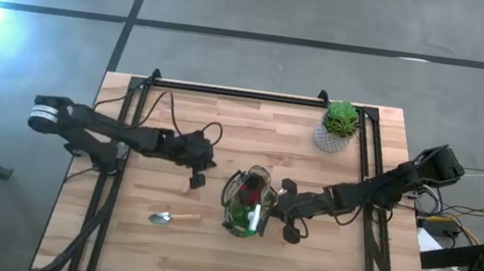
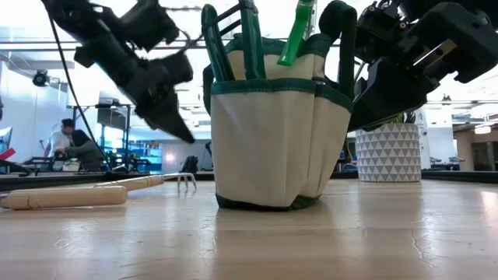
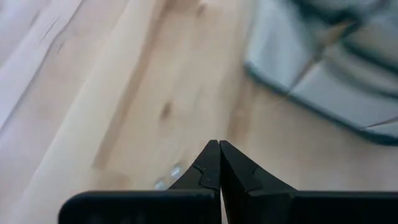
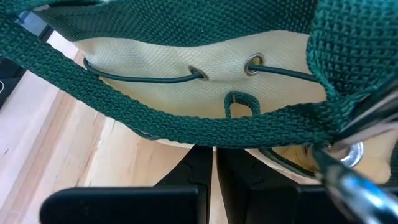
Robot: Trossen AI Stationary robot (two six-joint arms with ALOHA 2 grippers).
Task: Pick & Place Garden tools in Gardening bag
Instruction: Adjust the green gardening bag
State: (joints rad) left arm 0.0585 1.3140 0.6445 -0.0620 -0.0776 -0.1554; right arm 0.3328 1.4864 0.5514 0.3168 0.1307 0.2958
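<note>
Coarse woven cloth forms the gardening bag [image 4: 186,68], its cream body trimmed with rough dark green webbing and a metal eyelet [image 4: 253,61]. The table [image 1: 234,266] is pale, smooth planked wood. The trowel [image 1: 172,217] pairs a shiny metal blade with what looks like a wooden handle.

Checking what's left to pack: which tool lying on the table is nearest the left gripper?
The wooden-handled fork, lying almost under the left gripper. The metal-bladed trowel lies farther off, toward the table's front edge.
</note>
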